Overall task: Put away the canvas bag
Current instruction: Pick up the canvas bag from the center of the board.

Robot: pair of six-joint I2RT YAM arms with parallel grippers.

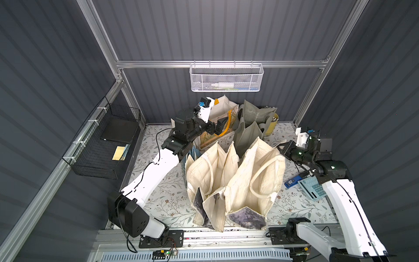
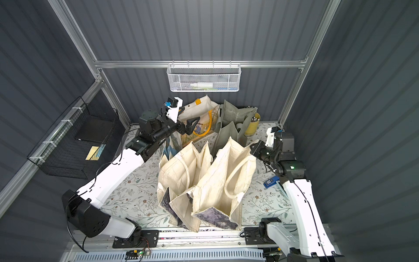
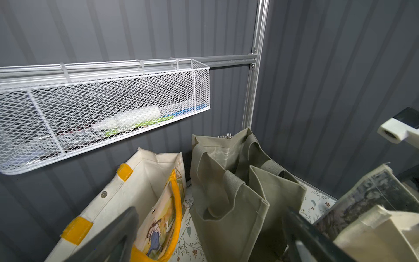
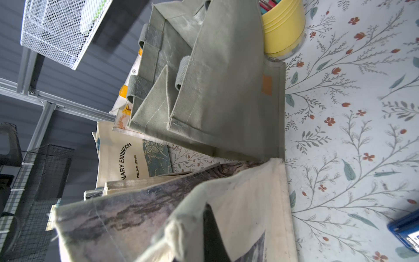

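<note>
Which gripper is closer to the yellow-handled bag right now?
Left. The left gripper hangs open right by the yellow-handled bag; the right gripper is off past the green bag, shut on a cream bag corner.

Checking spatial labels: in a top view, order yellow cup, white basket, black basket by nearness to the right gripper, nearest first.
1. Yellow cup, just behind the right gripper.
2. White basket, hung at the back.
3. Black basket, far left side.

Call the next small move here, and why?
Probably lower the open left gripper onto the opposite rim of the cream canvas bag. The right gripper is shut on that bag's far corner, the bag stands wide open, and the left hangs free by the yellow-handled bag, holding nothing.
</note>
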